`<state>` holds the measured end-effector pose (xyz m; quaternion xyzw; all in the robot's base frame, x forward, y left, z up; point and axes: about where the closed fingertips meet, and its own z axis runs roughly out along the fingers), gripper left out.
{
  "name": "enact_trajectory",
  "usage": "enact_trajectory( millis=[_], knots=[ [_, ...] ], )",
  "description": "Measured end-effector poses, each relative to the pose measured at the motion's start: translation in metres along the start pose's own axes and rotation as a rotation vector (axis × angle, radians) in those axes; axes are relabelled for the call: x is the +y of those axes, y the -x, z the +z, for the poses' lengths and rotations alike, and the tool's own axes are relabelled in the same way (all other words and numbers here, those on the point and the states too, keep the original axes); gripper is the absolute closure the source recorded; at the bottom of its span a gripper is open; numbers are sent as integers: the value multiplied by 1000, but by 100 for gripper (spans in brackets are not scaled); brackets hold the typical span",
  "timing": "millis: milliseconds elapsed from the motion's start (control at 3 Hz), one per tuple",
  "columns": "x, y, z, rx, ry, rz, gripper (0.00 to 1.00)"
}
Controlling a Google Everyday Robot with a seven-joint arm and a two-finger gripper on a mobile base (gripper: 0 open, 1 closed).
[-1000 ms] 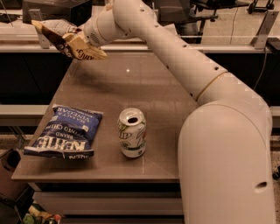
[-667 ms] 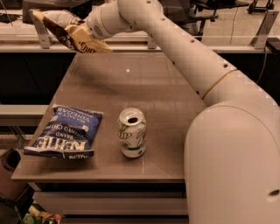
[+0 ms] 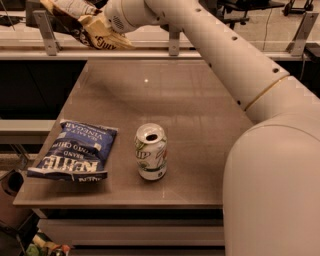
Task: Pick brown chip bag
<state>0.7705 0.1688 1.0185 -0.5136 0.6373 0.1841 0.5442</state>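
Observation:
The brown chip bag (image 3: 84, 24) is crumpled, dark brown with a cream-yellow end and dark lettering. It hangs in the air at the top left, above the far left corner of the table (image 3: 195, 110). My gripper (image 3: 99, 14) is shut on the bag at its right end and is mostly hidden behind it. My white arm (image 3: 215, 55) reaches from the lower right across the table to it.
A blue-and-white Kettle chip bag (image 3: 72, 152) lies at the table's front left. An open soda can (image 3: 151, 151) stands upright to its right. A rail with metal posts (image 3: 172, 47) runs behind the table. My arm's body (image 3: 275, 190) fills the lower right.
The gripper has carried the brown chip bag higher and a little further right, up toward the top edge of the view. The blue bag and can have not moved.

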Motion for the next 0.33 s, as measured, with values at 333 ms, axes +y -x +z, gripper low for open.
enact_trajectory(
  millis=[333],
  knots=[
    [-3, 9, -12, 4, -17, -21, 100]
  ],
)
